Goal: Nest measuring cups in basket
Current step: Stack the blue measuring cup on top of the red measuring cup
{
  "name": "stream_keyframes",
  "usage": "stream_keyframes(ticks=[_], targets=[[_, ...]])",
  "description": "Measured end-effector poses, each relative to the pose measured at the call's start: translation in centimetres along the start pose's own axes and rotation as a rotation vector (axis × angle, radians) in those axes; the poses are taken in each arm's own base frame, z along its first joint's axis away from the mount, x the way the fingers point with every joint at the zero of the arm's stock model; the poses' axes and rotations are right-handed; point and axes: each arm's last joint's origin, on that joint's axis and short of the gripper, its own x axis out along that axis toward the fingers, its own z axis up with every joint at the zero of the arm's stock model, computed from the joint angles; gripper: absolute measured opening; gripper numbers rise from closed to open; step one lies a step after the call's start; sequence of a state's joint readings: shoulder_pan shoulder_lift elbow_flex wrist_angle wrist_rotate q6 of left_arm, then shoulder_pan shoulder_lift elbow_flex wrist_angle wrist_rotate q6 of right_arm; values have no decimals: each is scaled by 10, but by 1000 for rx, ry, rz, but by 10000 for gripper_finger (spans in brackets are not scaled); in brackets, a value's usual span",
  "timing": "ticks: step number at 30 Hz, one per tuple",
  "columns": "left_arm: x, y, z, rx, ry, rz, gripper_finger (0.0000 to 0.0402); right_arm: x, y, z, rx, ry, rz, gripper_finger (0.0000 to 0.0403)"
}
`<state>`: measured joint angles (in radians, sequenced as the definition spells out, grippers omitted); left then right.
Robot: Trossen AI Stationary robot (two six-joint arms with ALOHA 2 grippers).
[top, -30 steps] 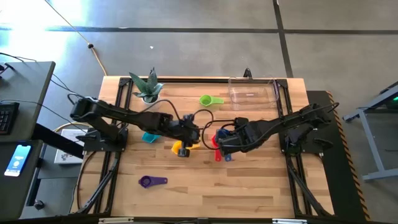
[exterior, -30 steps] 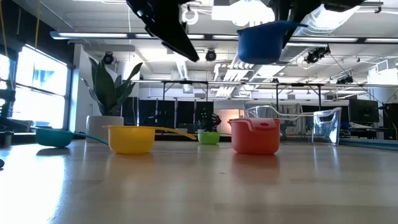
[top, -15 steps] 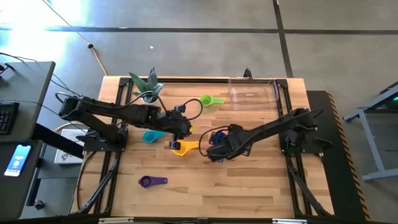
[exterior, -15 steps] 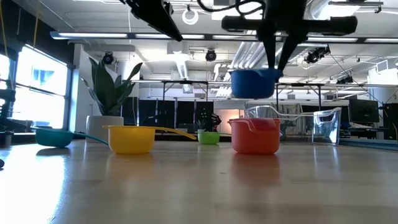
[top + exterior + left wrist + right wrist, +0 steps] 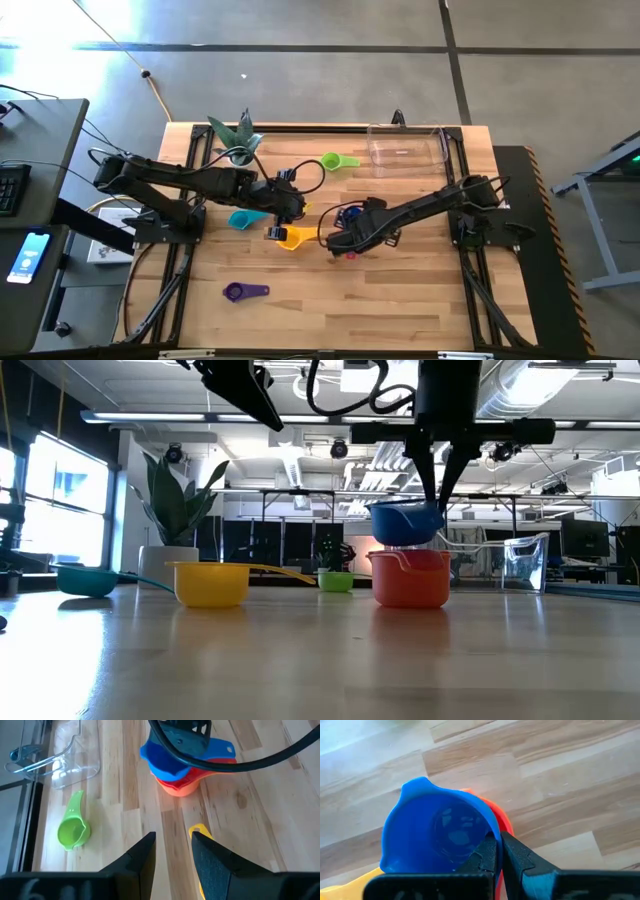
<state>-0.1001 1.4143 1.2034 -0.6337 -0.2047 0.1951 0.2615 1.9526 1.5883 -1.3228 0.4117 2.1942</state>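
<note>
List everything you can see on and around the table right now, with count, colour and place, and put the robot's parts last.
Blue plastic measuring cup: one, blue, held just above the red cup.
Red plastic measuring cup: one, red, mid-table under the blue cup.
Yellow plastic measuring cup: one, yellow, mid-table, below the left gripper.
Teal plastic measuring cup: one, teal, left of the yellow cup.
Green plastic measuring cup: one, green, far side, beside the basket.
Purple plastic measuring cup: one, purple, near-left of table.
Clear plastic basket: one, see-through, far-right corner.
Potted plant: one, green leaves, white pot, far-left corner.
Left gripper: fingers open, above the yellow cup.
Right gripper: fingers shut on the blue cup's rim.
</note>
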Motion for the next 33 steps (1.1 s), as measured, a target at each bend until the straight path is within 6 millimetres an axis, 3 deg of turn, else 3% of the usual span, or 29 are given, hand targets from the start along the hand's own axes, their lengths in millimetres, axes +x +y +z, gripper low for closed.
stream_keyframes(ticks=[11,25,33], targets=[[0,0,0,0,-2,0,115,11,2,-13,-6,33,-29,0],[0,1,0,6,-1,2,115,11,2,-14,-11,32,-28,2],[0,1,0,6,-1,2,115,12,2,-14,-13,35,-28,55]])
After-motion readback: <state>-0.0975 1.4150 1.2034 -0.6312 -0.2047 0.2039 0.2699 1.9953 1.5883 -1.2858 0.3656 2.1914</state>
